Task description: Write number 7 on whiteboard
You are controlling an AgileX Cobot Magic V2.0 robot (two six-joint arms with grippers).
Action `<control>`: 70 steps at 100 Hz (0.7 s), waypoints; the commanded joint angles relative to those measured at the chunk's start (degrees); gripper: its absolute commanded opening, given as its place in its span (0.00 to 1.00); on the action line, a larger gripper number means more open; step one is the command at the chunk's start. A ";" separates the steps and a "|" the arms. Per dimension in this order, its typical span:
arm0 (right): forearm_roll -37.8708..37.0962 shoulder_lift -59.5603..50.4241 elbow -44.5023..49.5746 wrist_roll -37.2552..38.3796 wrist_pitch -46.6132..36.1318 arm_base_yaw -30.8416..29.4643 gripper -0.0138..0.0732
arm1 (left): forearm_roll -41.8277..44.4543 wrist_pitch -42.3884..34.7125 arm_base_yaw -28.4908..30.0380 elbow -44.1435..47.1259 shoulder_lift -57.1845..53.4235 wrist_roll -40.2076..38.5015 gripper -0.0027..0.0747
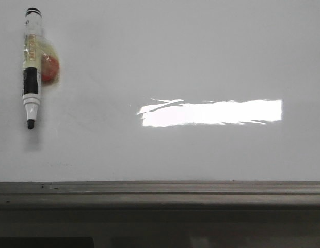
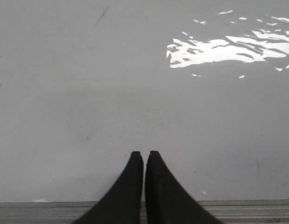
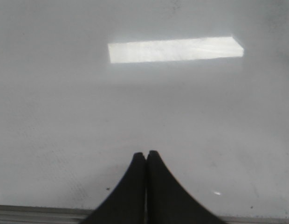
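Note:
The whiteboard [image 1: 201, 57] fills the front view, glossy pale grey with a bright rectangular reflection. No number 7 shows on it in any view. A black-and-white marker pen [image 1: 31, 67] lies at the board's far left, uncapped tip toward the near edge, beside a small red and yellow object [image 1: 49, 67]. Neither gripper shows in the front view. My left gripper [image 2: 144, 154] is shut and empty over bare board [image 2: 88, 93] near the ledge. My right gripper [image 3: 146, 153] is shut and empty over bare board [image 3: 205, 116].
A grey metal ledge [image 1: 160, 192] runs along the board's near edge; it also shows in the left wrist view [image 2: 32, 212] and the right wrist view [image 3: 32, 213]. A short faint dark mark [image 2: 101, 16] is on the board in the left wrist view.

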 commanded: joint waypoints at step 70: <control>-0.94 -1.05 1.96 -0.55 -0.70 -0.36 0.08 | -1.53 -8.67 -0.11 1.31 -1.65 -0.19 0.01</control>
